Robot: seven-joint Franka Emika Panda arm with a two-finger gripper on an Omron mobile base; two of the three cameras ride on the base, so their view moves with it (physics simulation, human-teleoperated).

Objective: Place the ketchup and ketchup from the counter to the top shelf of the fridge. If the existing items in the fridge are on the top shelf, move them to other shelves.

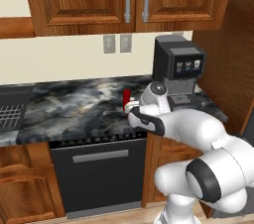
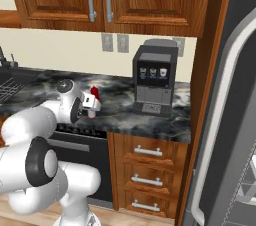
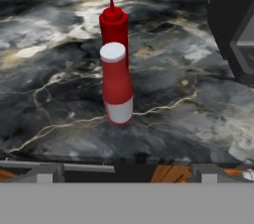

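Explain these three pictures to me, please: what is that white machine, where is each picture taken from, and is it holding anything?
The white machine is a robot arm on a base that can drive, in a computer-drawn kitchen. Two pictures come from cameras on the base, behind the arm to its left and right. The third comes from a camera on the hand, looking along the gripper, whose two fingers stand wide open and hold nothing.

On the dark marbled counter stand two red ketchup bottles: a shorter bottle with a pale cap in front, and a taller bottle with a pointed nozzle close behind it. A black coffee machine stands to the right. The grey fridge with its long white handle shows at the right edge of the right base view.
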